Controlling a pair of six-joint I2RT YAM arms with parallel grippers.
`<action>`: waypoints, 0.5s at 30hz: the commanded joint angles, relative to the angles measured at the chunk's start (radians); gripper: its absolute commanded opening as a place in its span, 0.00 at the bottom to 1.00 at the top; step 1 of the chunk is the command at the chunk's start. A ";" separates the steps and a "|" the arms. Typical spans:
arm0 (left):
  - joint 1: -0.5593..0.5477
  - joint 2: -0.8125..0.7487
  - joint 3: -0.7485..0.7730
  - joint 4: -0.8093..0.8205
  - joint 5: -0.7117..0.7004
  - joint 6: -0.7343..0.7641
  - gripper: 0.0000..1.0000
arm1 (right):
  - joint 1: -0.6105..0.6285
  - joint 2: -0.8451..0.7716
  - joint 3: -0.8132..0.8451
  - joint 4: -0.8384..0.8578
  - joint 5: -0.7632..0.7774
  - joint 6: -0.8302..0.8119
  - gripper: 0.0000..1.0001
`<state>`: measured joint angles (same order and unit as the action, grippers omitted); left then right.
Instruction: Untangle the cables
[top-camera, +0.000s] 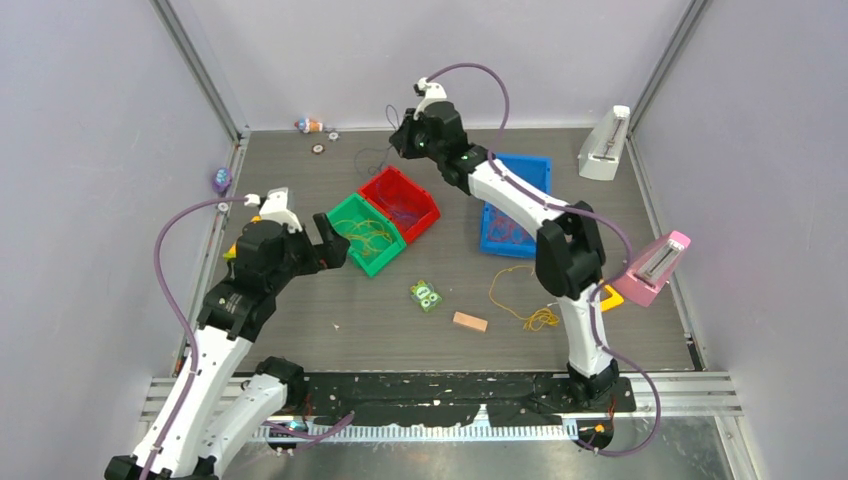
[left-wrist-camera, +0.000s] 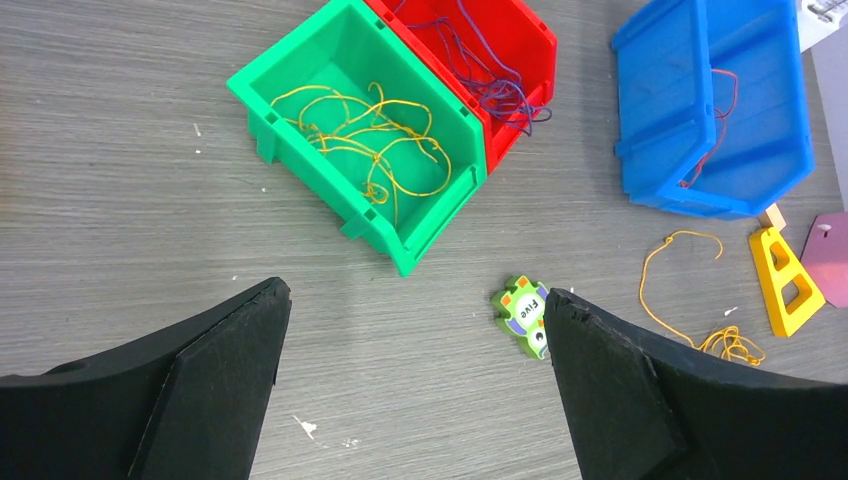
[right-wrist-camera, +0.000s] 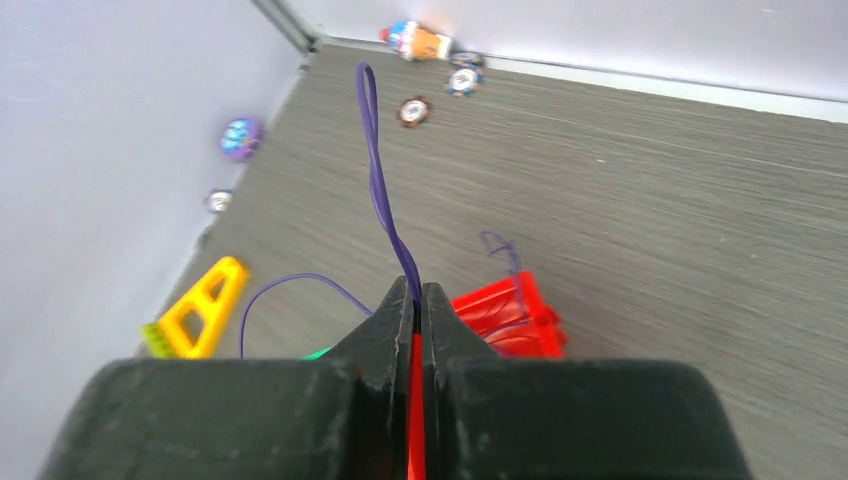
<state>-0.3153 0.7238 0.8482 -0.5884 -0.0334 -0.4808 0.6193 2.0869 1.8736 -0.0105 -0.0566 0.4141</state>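
Right claw (right-wrist-camera: 415, 290) pinched fully shut on one purple cable (right-wrist-camera: 378, 190); left claw (left-wrist-camera: 415, 300) spread wide, holding nothing. The landmark is the red bin (top-camera: 428, 215), near the middle of the bench (top-camera: 300, 320).

The right claw hangs in the air beyond the red bin's far-left corner, so the bin lies from it towards the arm bases. A folded loop of the held cable stands out past the fingertips, away from the red bin. A second purple loop trails from under the claw towards the bin; whether it is the same strand cannot be told. If so, the cable's long axis runs far-to-near, claw to bin.

More purple cables (left-wrist-camera: 490, 80) lie inside the red bin. Yellow cables (left-wrist-camera: 385, 105) fill the green bin (left-wrist-camera: 320, 190), set against the red bin's left side. An orange-red cable (left-wrist-camera: 722, 130) lies in the blue bin (left-wrist-camera: 650, 150) to its right. A loose yellow cable (top-camera: 540, 320) lies on the bench, well to the near right of the red bin.

The right arm, the nearer to the held strand, reaches long from its base, elbow raised. The left arm is folded, its claw hovering to the near left of the red bin, past the green bin.

Probable next move: carry the strand back over the red bin and release it.
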 joint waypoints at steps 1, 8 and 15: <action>0.008 -0.021 0.029 -0.024 -0.027 0.031 1.00 | -0.003 0.103 0.141 0.027 0.130 -0.074 0.05; 0.008 -0.006 0.024 -0.012 -0.024 0.050 0.99 | 0.010 0.103 0.040 -0.073 0.193 -0.097 0.05; 0.008 0.011 0.023 -0.002 -0.004 0.057 1.00 | 0.086 0.104 -0.045 -0.177 0.274 -0.146 0.06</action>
<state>-0.3119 0.7357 0.8482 -0.6117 -0.0483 -0.4419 0.6445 2.2372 1.8442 -0.1299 0.1394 0.3210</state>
